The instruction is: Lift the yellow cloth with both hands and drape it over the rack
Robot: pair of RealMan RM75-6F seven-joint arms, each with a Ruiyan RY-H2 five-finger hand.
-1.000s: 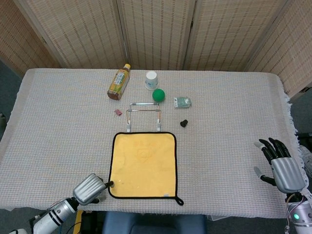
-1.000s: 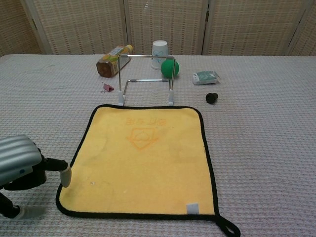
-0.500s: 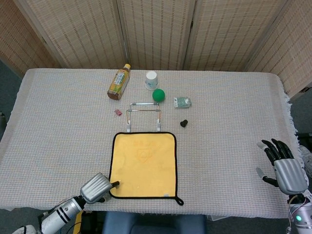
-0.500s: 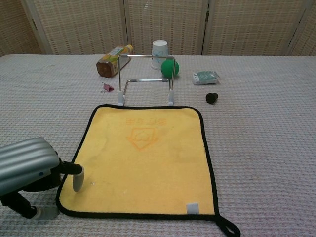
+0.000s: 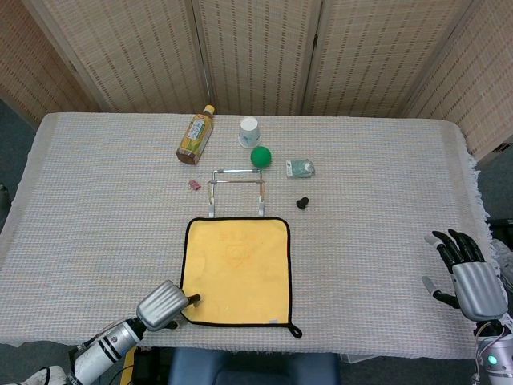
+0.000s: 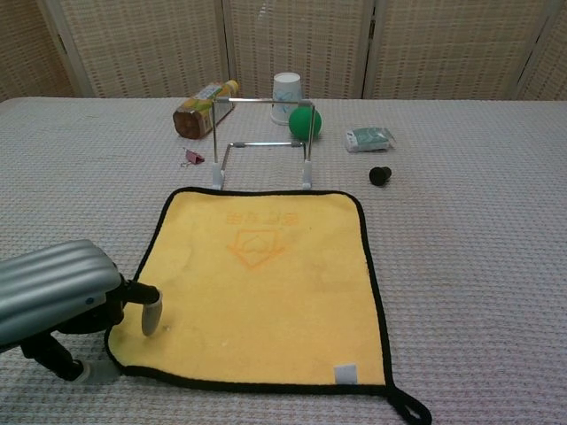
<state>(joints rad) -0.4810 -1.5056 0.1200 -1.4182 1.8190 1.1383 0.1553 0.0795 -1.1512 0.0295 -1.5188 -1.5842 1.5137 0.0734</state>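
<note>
The yellow cloth (image 5: 236, 271) (image 6: 261, 279), edged in black, lies flat on the table just in front of the wire rack (image 5: 236, 189) (image 6: 261, 142). My left hand (image 5: 164, 304) (image 6: 58, 297) is at the cloth's near left corner. One finger (image 6: 151, 317) rests on top of the cloth, and the thumb (image 6: 89, 372) sits apart from it, off the edge. My right hand (image 5: 469, 279) hovers with fingers spread just inside the table's near right edge, far from the cloth. It shows only in the head view.
Behind the rack lie a tea bottle (image 5: 195, 135) (image 6: 199, 108) on its side, a white cup (image 5: 249, 131) (image 6: 288, 91) and a green ball (image 5: 260, 156) (image 6: 304, 121). A small packet (image 6: 369, 137), a black knob (image 6: 380, 175) and a pink clip (image 6: 192, 158) sit nearby.
My left hand has slid right and forward, from beside the cloth onto its near left corner, nudging that corner slightly. My right hand has barely moved.
</note>
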